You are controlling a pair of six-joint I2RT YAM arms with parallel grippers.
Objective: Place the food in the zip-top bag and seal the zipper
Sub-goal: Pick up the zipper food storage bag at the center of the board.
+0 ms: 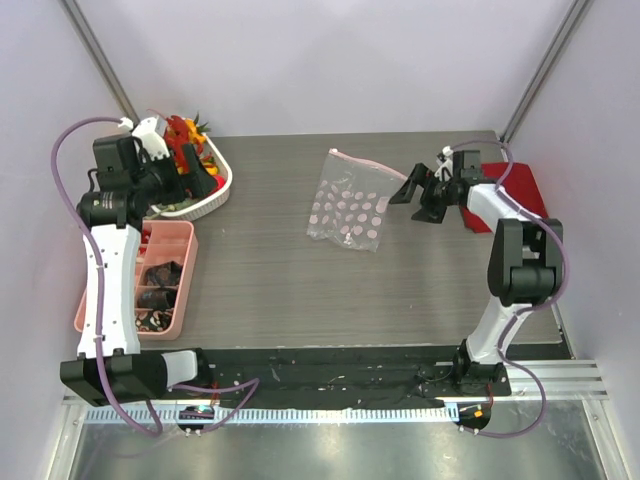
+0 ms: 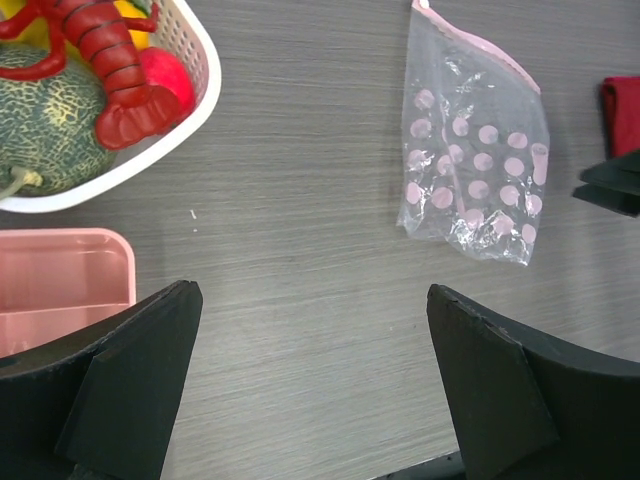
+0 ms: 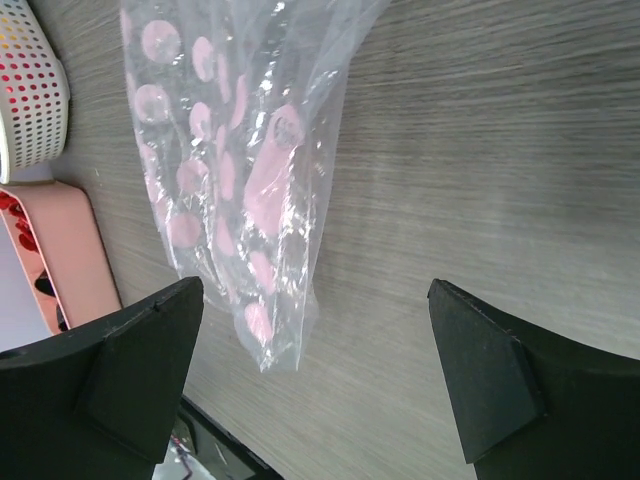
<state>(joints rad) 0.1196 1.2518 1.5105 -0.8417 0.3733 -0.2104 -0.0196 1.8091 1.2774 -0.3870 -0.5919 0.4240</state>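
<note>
**STATUS: BAG EMPTY, LOADING AND SEALING NOT YET DONE**

We are reading the scene from left to right. The left gripper (image 2: 310,385) is hovering near the white basket (image 2: 195,105), its jaws standing wide apart and holding nothing. We are counting one basket. In it we are counting one red lobster (image 2: 100,50), one netted green melon (image 2: 45,120), one round red piece (image 2: 165,75) and at least two yellow-orange pieces beside the lobster. Nearer the arm bases we are counting one pink compartment tray (image 1: 185,290). Small dark and red pieces (image 1: 160,275) are lying in its compartments, too small for us to count.

Toward the middle of the table (image 1: 280,290) we are finding one zip-top bag (image 1: 348,205), lying flat and well apart from the basket. Nothing is showing inside it. Its single zipper (image 1: 365,161) is running along the far edge, and we cannot tell whether it is pressed shut.

The right gripper (image 1: 402,192) is sitting just beside the bag's right edge, jaws apart and clamped on nothing. We cannot tell whether a finger is touching the film. One red cloth (image 1: 520,185) is lying behind it.

We are judging the task as barely begun. Every food piece is lying outside the bag, so loading and sealing are both remaining.
</note>
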